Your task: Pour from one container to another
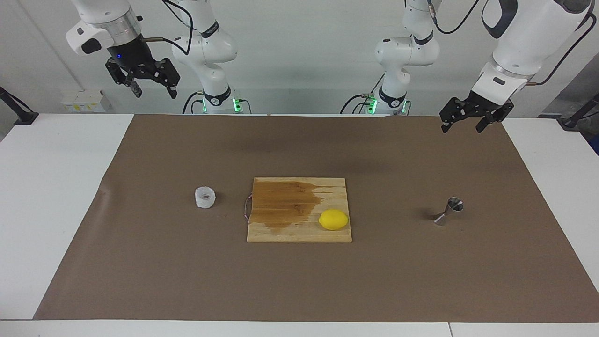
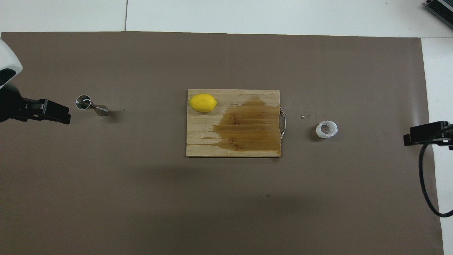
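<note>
overhead view shows the squat translucent white ribbed cup [image 2: 326, 129] upright on the brown mat [image 2: 226, 205] at 3 o'clock from the cutting board [image 2: 201, 141], the shiny hourglass jigger [image 2: 91, 105] at 9 o'clock. a lemon [image 2: 202, 102] sits on the board. left gripper [image 1: 462, 125] and right gripper [image 1: 155, 91] hang raised, both spread wide and empty.

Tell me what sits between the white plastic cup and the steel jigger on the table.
The wooden cutting board, stained dark and carrying a lemon, lies between the cup and the jigger; the overhead view shows it plainly.
</note>
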`<action>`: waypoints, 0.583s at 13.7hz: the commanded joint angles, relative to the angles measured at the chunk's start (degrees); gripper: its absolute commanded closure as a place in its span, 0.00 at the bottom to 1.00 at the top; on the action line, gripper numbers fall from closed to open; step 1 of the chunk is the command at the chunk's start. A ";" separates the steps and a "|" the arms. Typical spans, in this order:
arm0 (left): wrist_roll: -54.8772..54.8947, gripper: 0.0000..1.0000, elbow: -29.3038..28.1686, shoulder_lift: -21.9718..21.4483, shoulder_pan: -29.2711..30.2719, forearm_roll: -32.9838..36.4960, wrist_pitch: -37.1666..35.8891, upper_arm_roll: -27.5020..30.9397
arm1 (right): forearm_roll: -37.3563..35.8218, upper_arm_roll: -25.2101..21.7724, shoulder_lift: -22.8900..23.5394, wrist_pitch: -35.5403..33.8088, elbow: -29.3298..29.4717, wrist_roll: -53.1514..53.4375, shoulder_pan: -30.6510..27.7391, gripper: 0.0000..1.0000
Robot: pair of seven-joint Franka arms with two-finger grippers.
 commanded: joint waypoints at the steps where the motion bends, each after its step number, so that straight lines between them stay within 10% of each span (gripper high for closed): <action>1: -6.06 0.00 8.14 7.78 2.88 -2.93 -0.99 -0.13 | -0.27 0.20 -0.84 -0.16 -0.74 0.40 -0.26 0.00; 8: -22.33 0.00 18.89 21.33 8.16 -11.29 1.64 0.40 | -0.27 0.20 -0.84 -0.16 -0.74 0.40 -0.26 0.00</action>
